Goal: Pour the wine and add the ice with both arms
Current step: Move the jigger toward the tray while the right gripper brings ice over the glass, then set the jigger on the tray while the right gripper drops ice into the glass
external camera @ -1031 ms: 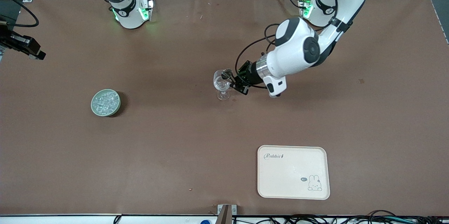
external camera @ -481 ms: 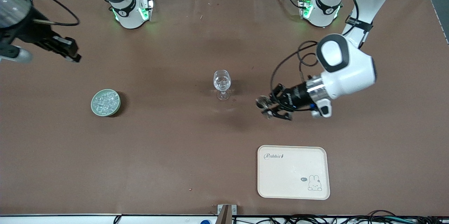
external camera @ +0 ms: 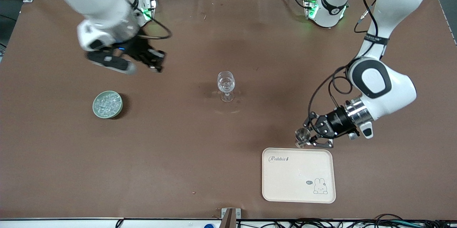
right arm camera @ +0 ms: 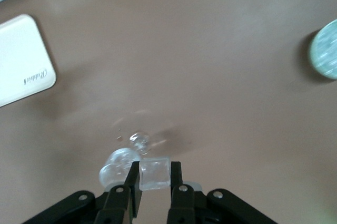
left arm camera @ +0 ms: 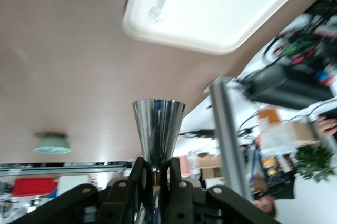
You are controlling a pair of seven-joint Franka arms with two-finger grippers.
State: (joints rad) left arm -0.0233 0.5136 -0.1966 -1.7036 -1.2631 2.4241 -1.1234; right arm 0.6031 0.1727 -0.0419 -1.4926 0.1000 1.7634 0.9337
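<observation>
1. A pale green bowl (external camera: 107,104) sits on the brown table (external camera: 178,156) toward the right arm's end. It is full of small clear ice chunks (external camera: 107,102). In the right wrist view only a cut-off edge of the bowl (right arm camera: 326,50) shows.
2. The right gripper (external camera: 151,59) is up in the air over bare table, between the bowl and the wine glass (external camera: 226,85). It looks smeared in the front view. In the right wrist view its jaws are closed on one clear ice cube (right arm camera: 154,173), and the cube sits square between the two fingers (right arm camera: 176,179).
3. The wine glass stands upright in the middle of the table, stem down and open top up. Some clear stuff is in its bowl, but I cannot tell what. In the right wrist view the glass (right arm camera: 122,162) is partly hidden by the gripper (right arm camera: 154,182).
4. A cream tray (external camera: 285,181) with a rabbit drawing lies flat near the front camera, toward the left arm's end.
5. The left gripper (external camera: 310,138) hangs over the table just beside the tray's edge. Its jaws are closed on the narrow middle of a shiny metal double-ended cup (left arm camera: 158,129). The cup's long way runs across the gripper (left arm camera: 156,174), roughly upright. The tray (left arm camera: 221,8) is cut off in the left wrist view.
</observation>
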